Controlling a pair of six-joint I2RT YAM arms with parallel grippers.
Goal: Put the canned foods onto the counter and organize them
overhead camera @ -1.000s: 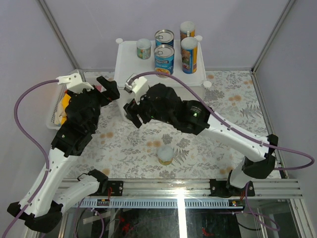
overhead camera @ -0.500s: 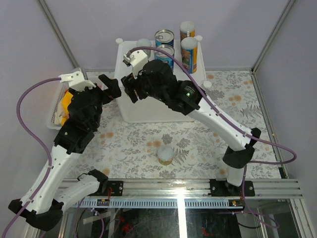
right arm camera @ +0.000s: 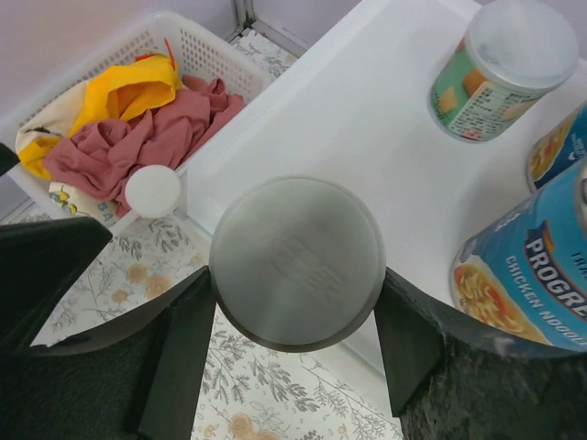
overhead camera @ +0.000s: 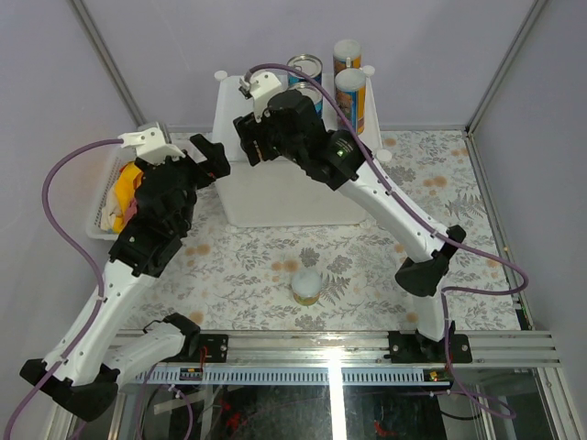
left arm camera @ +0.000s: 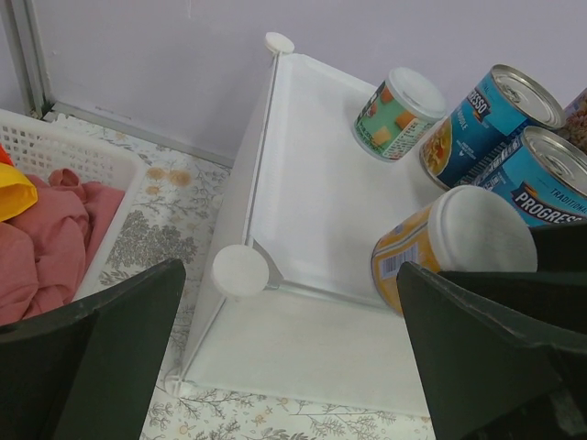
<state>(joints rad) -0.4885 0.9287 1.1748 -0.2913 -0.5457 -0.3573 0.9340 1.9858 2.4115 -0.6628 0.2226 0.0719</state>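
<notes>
Within right pincer, round pale-lidded jar

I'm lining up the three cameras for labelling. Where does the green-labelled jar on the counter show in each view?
Top external: not visible; the right arm hides that part of the counter.
Left wrist: green-labelled jar upper right of centre, beyond the yellow-labelled jar.
Right wrist: green-labelled jar at top right.
Shared landmark: white mesh basket, at the left in all three.

- Bright, even light all round; shadows faint and soft.
- White glare streak on the rail in the top view.
- Left wrist: fingers dark and blurred; cans beyond them sharp, leaning with lens distortion.
</notes>
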